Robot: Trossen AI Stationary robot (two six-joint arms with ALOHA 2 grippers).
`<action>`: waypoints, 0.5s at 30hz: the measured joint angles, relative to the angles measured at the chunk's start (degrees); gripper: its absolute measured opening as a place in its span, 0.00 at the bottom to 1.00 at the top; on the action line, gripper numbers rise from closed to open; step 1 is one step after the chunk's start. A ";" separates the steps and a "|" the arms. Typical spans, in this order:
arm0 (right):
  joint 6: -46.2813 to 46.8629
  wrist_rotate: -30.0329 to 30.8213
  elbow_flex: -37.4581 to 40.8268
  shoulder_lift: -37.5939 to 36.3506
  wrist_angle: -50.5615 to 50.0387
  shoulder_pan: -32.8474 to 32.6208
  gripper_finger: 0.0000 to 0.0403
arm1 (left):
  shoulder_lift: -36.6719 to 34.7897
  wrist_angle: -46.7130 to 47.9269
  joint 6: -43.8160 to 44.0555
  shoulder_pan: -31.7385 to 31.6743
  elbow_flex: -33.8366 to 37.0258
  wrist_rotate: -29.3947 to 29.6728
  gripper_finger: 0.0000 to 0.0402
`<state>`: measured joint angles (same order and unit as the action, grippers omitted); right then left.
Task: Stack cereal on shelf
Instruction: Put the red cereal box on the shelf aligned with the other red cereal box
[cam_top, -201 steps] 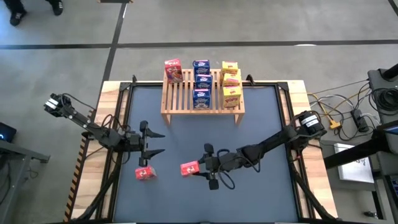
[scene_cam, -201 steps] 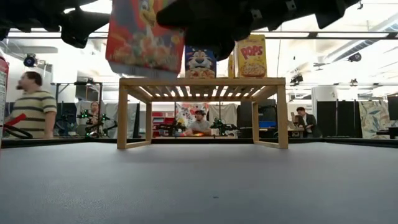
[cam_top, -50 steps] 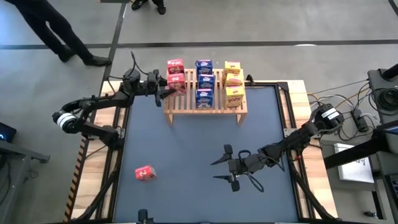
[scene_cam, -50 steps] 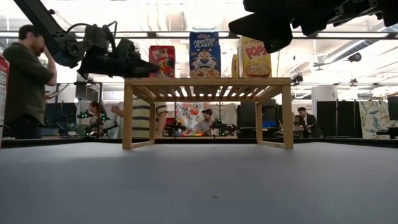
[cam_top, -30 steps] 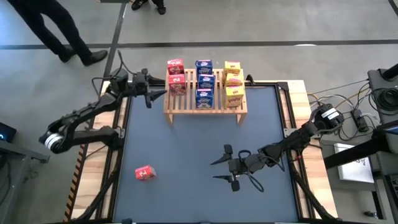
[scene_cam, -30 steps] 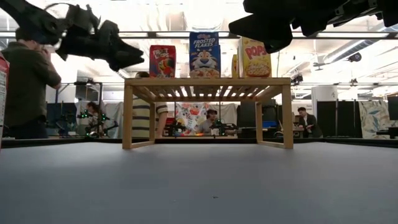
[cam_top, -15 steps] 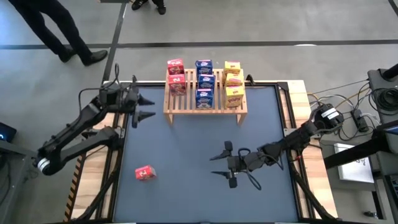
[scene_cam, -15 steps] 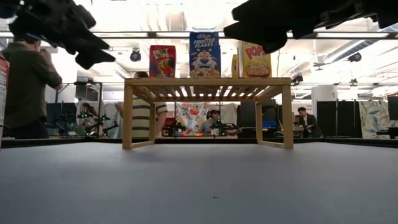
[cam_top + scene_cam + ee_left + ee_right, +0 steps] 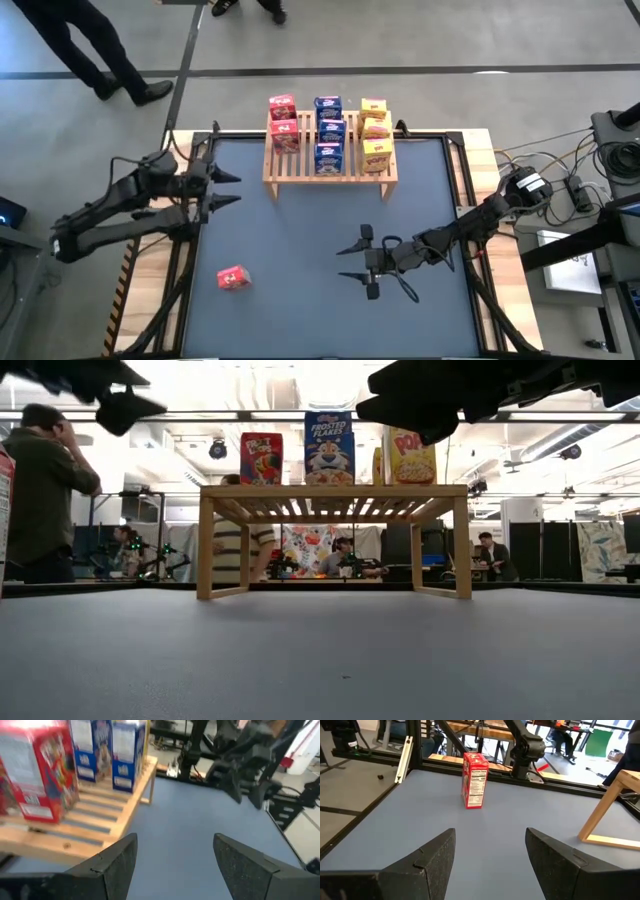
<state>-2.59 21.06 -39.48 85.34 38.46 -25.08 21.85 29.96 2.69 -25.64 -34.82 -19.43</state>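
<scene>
The wooden rack [image 9: 330, 165] stands at the far middle of the mat and carries two red boxes [image 9: 283, 120], three blue boxes [image 9: 326, 130] and three yellow boxes [image 9: 374, 130], all standing on its slats. One more red box [image 9: 232, 278] stands upright on the mat near the left near corner and also shows in the right wrist view [image 9: 475, 780]. My left gripper [image 9: 226, 188] is open, left of the rack and apart from it; its wrist view shows the rack [image 9: 95, 815] and the red boxes [image 9: 37, 772]. My right gripper [image 9: 348, 262] is open above the mat's middle and points at the lone red box.
The dark mat [image 9: 300, 230] lies bare between the rack and the lone red box. Black frame rails run along the table's sides [image 9: 185, 250]. Cables lie beyond the right edge [image 9: 545, 190]. People stand and sit in the room behind the table [image 9: 40, 500].
My left gripper has drawn back from the rack's left end toward the near-left of the table and has stayed open. The two red boxes stand on the rack as before. The lone red box has not moved.
</scene>
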 joint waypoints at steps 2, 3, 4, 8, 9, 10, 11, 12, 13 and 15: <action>-0.02 0.00 0.00 0.00 0.02 0.00 0.57 | 0.75 -0.12 1.36 3.27 -2.03 2.97 0.61; 0.00 0.00 0.00 0.00 0.02 0.00 0.57 | 1.40 -0.21 2.23 4.95 -3.04 4.05 0.61; 0.04 0.00 0.00 0.00 0.01 0.00 0.57 | 2.22 -0.21 3.23 6.57 -3.94 4.63 0.61; 0.28 0.00 0.00 0.00 0.00 0.00 0.57 | 6.21 1.54 7.74 14.11 -6.20 5.45 0.61; 0.44 0.00 0.00 0.00 -0.07 0.00 0.57 | 7.42 2.89 9.02 16.59 -6.64 5.50 0.61; 0.44 -0.02 0.00 0.00 -0.13 0.00 0.57 | 8.61 4.24 10.42 19.05 -7.17 6.17 0.60; 0.44 -0.02 0.00 0.00 -0.19 0.00 0.57 | 9.79 5.89 12.00 21.72 -7.82 7.65 0.59; 0.44 -0.02 0.00 0.00 -0.23 0.00 0.57 | 11.20 7.71 13.57 24.72 -8.53 9.57 0.59; 0.44 -0.02 0.00 0.00 -0.31 0.00 0.57 | 12.58 9.90 15.21 27.74 -9.31 12.15 0.58; 0.44 -0.02 0.00 0.00 -0.46 0.00 0.57 | 15.38 14.83 18.72 34.17 -11.09 17.88 0.57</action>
<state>-2.15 21.04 -39.48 85.34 38.00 -25.08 37.23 44.80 21.41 8.53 -45.90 -1.55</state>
